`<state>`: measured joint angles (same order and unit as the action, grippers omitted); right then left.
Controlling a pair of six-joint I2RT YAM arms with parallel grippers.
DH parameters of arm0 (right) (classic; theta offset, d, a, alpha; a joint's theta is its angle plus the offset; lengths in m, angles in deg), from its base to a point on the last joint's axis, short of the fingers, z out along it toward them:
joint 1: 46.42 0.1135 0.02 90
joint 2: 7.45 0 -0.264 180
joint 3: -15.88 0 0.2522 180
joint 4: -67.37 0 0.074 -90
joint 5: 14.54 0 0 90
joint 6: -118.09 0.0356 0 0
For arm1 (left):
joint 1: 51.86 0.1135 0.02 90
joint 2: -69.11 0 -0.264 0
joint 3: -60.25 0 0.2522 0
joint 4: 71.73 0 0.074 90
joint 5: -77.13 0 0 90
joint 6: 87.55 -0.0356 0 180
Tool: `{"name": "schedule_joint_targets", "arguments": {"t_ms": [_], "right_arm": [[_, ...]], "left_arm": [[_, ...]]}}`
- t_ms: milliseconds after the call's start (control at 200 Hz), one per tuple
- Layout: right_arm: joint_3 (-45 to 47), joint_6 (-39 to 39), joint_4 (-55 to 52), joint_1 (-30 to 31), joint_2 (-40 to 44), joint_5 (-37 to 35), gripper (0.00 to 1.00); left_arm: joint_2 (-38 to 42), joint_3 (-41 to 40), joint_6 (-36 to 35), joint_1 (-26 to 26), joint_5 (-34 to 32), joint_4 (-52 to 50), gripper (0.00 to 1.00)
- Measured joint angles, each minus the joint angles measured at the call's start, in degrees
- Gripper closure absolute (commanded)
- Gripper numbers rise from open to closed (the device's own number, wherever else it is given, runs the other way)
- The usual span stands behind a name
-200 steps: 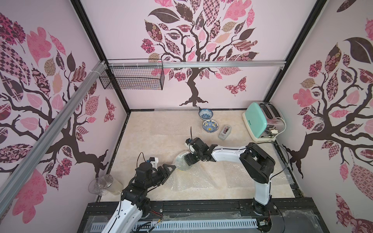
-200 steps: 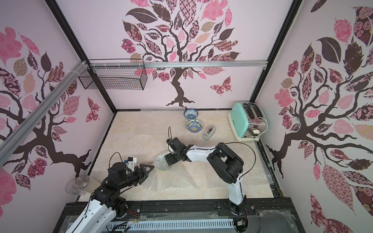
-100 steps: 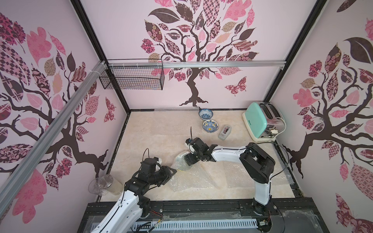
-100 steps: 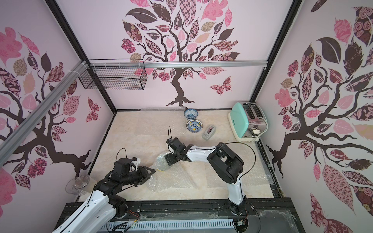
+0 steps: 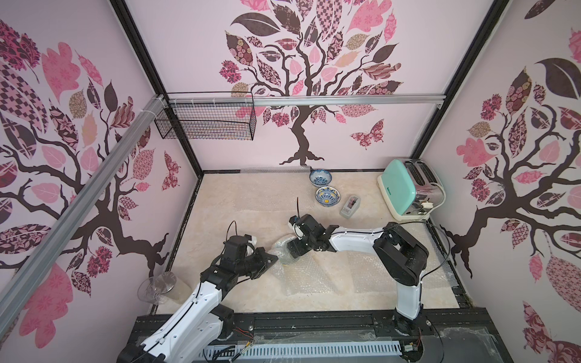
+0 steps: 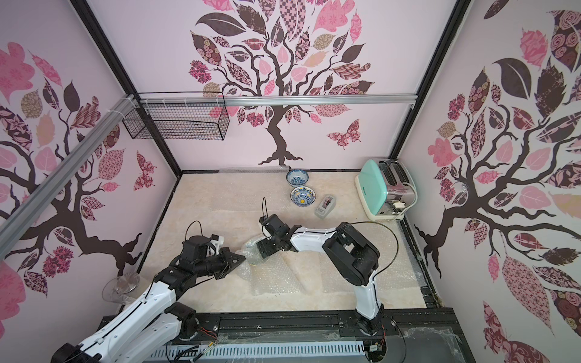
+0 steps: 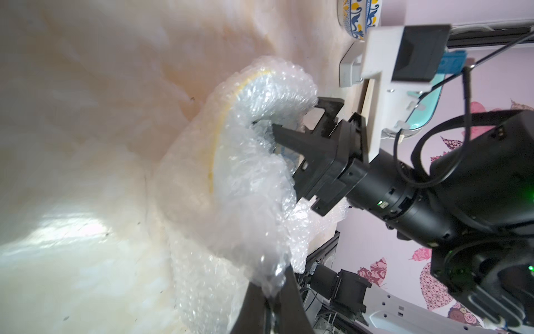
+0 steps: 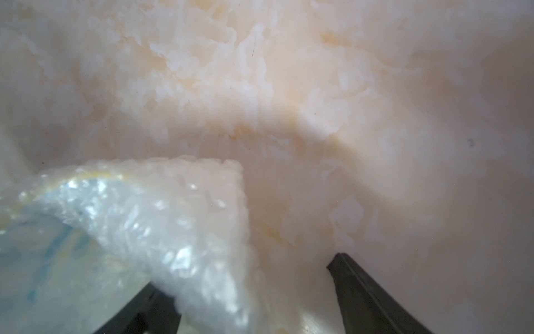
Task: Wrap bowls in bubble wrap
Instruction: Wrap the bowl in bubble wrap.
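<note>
A pale bowl with a yellow rim [image 5: 280, 249] [image 7: 221, 136] sits at the middle of the table, bundled in bubble wrap [image 7: 245, 188] [image 8: 144, 217]. The same sheet [image 5: 309, 276] [image 6: 276, 278] trails toward the front edge. My left gripper [image 5: 276, 258] [image 6: 243, 258] [image 7: 273, 284] is shut on a bunched edge of the wrap beside the bowl. My right gripper [image 5: 290, 248] [image 6: 259, 248] [image 8: 245, 271] stands open at the bowl's other side. In the left wrist view one of its fingers [image 7: 289, 136] pokes into the wrap-covered hollow. Two bare bowls stand at the back: a blue-and-white one [image 5: 320, 178] [image 6: 297, 177] and one with yellow accents [image 5: 328, 196] [image 6: 302, 196].
A grey tape dispenser [image 5: 350, 206] lies next to the bare bowls. At the back right stands a mint toaster [image 5: 408, 188]. A wine glass [image 5: 160, 286] lies on its side at the front left. A wire basket [image 5: 207, 121] hangs on the back wall. More bubble wrap [image 5: 371, 267] covers the table's right front.
My left gripper has moved in toward the wrapped bowl and shut on the edge of the bubble wrap. The right arm has not moved.
</note>
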<state>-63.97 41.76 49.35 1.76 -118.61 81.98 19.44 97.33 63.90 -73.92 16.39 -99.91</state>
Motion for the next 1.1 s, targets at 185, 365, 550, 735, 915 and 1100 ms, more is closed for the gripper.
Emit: {"name": "schedule_joint_targets", "arguments": {"t_ms": [185,365,550,735,915,1100], "right_arm": [[0.04,0.00,0.17,0.00,0.00,0.11,0.17],[0.09,0.02,0.33,0.00,0.00,0.17,0.17],[0.17,0.00,0.50,0.00,0.00,0.39,0.18],[1.03,-0.02,1.53,0.00,0.39,0.94,0.18],[2.51,-0.20,3.26,0.00,1.07,1.60,0.18],[2.84,-0.28,3.69,0.00,1.20,1.79,0.18]], "left_arm": [[-8.24,2.54,0.00,0.00,-0.07,6.86,1.00],[-13.20,3.02,-0.37,0.04,-0.07,10.95,1.00],[-16.59,3.26,-1.95,0.07,-0.09,10.47,1.00],[-15.58,3.37,-4.63,0.07,-2.34,5.01,1.00],[-16.35,4.66,-6.34,0.07,-4.09,2.03,1.00],[-19.85,6.93,-6.34,-0.17,-4.79,1.92,1.00]]}}
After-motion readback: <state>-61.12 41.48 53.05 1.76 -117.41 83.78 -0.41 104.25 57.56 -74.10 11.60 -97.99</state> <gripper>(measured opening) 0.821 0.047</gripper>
